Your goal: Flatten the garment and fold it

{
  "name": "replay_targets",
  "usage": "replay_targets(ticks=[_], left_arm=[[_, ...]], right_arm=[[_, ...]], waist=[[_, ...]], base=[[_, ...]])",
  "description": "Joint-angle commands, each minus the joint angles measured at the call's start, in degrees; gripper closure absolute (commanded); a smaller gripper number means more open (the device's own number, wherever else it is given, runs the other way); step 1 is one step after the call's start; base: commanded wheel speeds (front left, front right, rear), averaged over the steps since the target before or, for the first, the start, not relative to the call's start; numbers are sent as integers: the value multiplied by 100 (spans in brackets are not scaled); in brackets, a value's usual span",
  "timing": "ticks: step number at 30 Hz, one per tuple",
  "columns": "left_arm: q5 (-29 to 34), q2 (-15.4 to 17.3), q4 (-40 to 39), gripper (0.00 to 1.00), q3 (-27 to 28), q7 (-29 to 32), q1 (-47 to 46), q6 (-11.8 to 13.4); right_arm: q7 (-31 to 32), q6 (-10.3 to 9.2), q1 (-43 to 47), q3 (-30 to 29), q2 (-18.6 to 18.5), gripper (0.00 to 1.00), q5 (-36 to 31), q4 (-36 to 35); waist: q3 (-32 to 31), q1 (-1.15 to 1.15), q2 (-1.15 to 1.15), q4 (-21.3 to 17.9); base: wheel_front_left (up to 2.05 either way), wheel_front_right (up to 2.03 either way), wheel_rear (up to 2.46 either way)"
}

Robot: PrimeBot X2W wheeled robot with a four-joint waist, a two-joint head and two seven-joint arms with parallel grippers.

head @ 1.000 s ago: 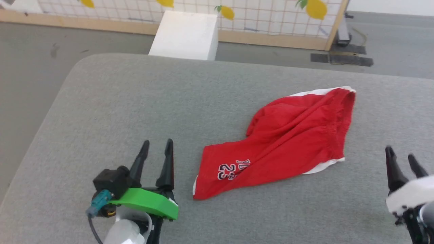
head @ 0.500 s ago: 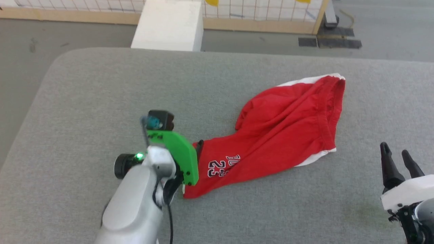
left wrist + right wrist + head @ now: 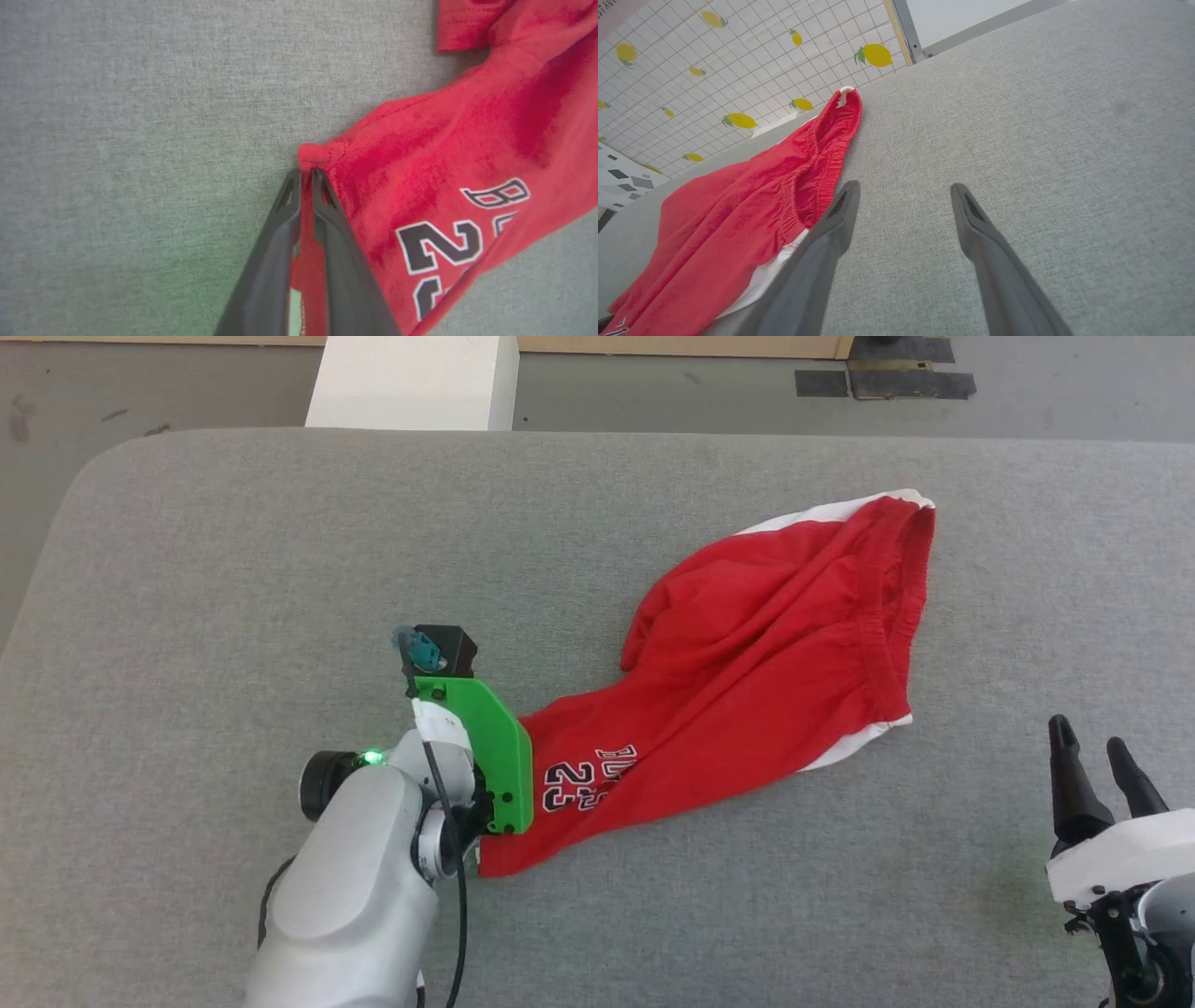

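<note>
The garment [image 3: 775, 644], red shorts with white side stripes and a "23" print, lies crumpled on the grey table [image 3: 280, 569], waistband at the far right, printed leg toward me. My left gripper [image 3: 306, 175] is shut on the hem corner of the printed leg [image 3: 444, 154], with red cloth pinched between its dark fingers. In the head view the green wrist mount [image 3: 485, 756] hides those fingers at the leg's left edge. My right gripper [image 3: 1088, 747] stands open above bare table, right of the waistband [image 3: 822, 154], touching nothing; its jaws [image 3: 903, 191] are wide apart.
A white block [image 3: 411, 383] stands on the floor past the table's far edge. Dark tape strips [image 3: 882, 383] lie on the floor at the back right. A lemon-patterned tiled panel [image 3: 714, 60] rises behind the table. The table's rounded left corner [image 3: 84, 485] is at the far side.
The head camera tilted down. My left arm swung from the lower left to the printed leg's hem, and its jaws closed on the cloth. The right gripper sank a little, still open.
</note>
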Motion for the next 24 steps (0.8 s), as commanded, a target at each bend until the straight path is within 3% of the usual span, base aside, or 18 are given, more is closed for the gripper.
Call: replay_targets(ticks=[1,11,19,24], left_arm=[[-41,-15,11,100,-19,-42,-79,-35],[-322,-108,-102,100,229,-747,-342,3],[-385,-109,481,100,519,-1408,-1173,206],[-429,-27,1038,100,703,-1800,-1629,209]], right_arm=[[-43,-8,-114,-17,2,0,-11,29],[-46,-8,-250,108,3,0,-19,90],[-31,-8,-369,218,3,0,-24,-2],[-63,-8,-417,241,3,0,-12,-24]], waist=[[-8,0,0,37],[67,0,0,82],[489,0,0,-212],[711,0,0,-402]], base=[[0,0,0],[0,0,0],[0,0,0],[0,0,0]])
